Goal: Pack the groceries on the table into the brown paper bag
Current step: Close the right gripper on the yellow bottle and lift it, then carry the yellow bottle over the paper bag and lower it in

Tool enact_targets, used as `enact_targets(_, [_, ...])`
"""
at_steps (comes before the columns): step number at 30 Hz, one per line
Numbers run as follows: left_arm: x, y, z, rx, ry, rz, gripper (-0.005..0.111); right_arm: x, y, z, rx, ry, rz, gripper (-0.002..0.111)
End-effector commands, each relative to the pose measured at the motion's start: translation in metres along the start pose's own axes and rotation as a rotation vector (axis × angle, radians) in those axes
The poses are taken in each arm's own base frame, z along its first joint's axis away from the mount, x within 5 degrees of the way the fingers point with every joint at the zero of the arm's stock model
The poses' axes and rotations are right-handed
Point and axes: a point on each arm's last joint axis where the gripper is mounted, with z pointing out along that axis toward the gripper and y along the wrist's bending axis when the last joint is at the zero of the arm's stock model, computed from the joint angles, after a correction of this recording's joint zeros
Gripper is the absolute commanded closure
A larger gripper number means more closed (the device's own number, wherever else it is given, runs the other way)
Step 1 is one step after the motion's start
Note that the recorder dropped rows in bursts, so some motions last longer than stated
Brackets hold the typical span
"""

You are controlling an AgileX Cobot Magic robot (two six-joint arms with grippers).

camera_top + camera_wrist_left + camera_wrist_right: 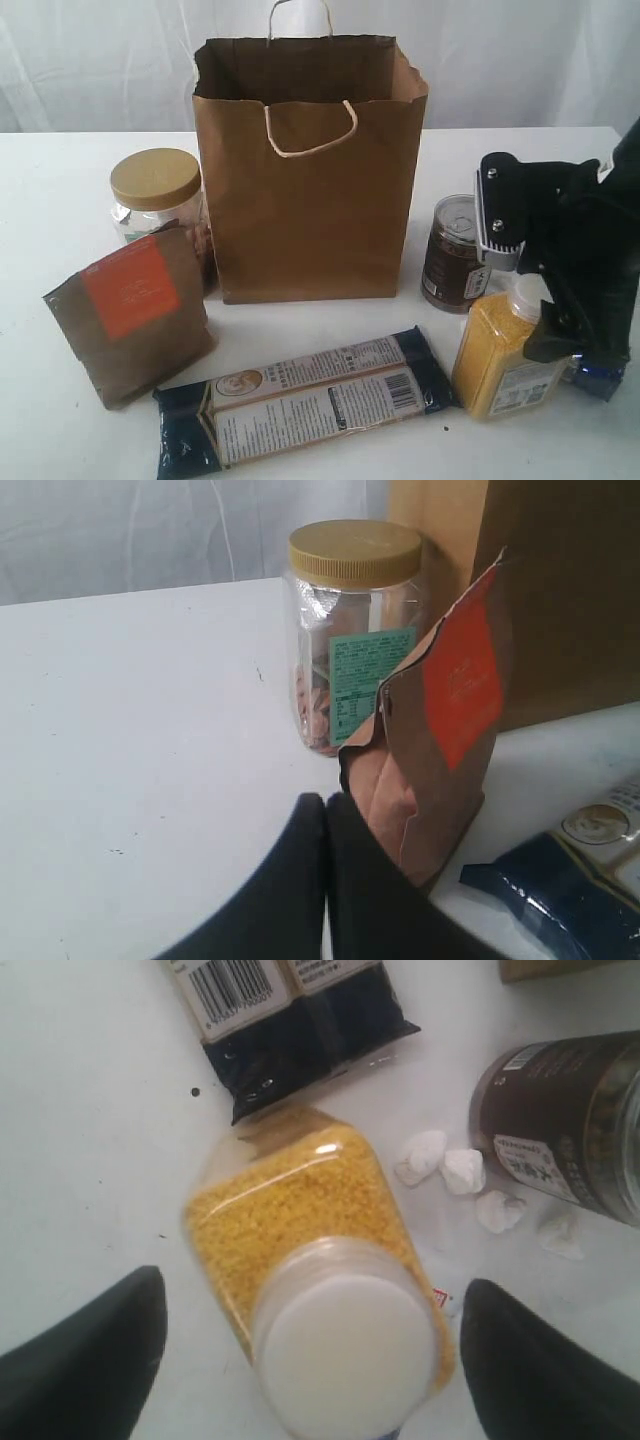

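right fingers [90, 1360] spread, straddling the top of the yellow bottle [500, 365] (lower right of exterior frame, on the counter [60, 200]), likely lined up to pinch it for the open brown paper bag [310, 200] at centre; left fingers [300, 880] pressed together, empty.

1. The brown paper bag [310, 200] stands upright and open at the back middle of the white table [60, 200], cream loop handles up.
2. The gold-lidded clear jar [157, 195] stands upright just left of the bag.
3. The brown pouch [130, 315] with an orange label stands tilted in front of the jar.
4. The long dark-blue packet [300, 400] lies flat at the front, label up.
5. The dark tin can [452, 255] stands upright just right of the bag.
6. The yellow bottle [495, 355], white-capped, stands in front of the can.
7. The small blue-silver packet [600, 380], mostly hidden, lies right of the bottle.
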Motion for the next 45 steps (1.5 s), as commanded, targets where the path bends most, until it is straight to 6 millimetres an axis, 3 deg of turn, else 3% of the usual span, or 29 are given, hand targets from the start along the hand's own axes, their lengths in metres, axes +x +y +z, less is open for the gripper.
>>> enact_targets(1, [0.001,0.0,0.0,0.001,-0.003,-0.002,0.107,-0.001,-0.006,0.014,-0.006,0.004,-0.011,0.034])
enact_targets(7, [0.001,0.0,0.0,0.001,-0.003,-0.002,0.107,0.0,-0.007,0.031,-0.067,0.03,-0.006,0.034])
enact_targets(11, [0.001,0.0,0.0,0.001,-0.003,-0.002,0.107,0.001,-0.006,0.038,-0.085,0.036,-0.001,0.043])
enact_targets(14, [0.001,0.0,0.0,0.001,-0.003,-0.002,0.107,0.001,-0.005,0.037,-0.094,0.033,0.056,0.059])
enact_targets(19, [0.001,0.0,0.0,0.001,-0.003,-0.002,0.107,0.0,0.005,0.024,-0.128,0.01,0.152,0.105])
enact_targets(20, [0.001,0.0,0.0,0.001,-0.003,-0.002,0.107,-0.001,0.007,0.02,-0.129,-0.004,0.174,0.108])
enact_targets(29, [0.001,0.0,0.0,0.001,-0.003,-0.002,0.107,0.0,0.032,-0.049,0.073,-0.187,0.377,0.108])
enact_targets(37, [0.001,0.0,0.0,0.001,-0.003,-0.002,0.107,0.006,0.056,-0.131,0.507,-0.59,0.519,0.108])
enact_targets(42, [0.001,0.0,0.0,0.001,-0.003,-0.002,0.107,0.005,0.051,-0.17,0.8,-0.885,0.526,0.108])
enact_targets(45, [0.001,0.0,0.0,0.001,-0.003,-0.002,0.107,0.0,0.038,-0.174,0.868,-0.981,0.564,0.108])
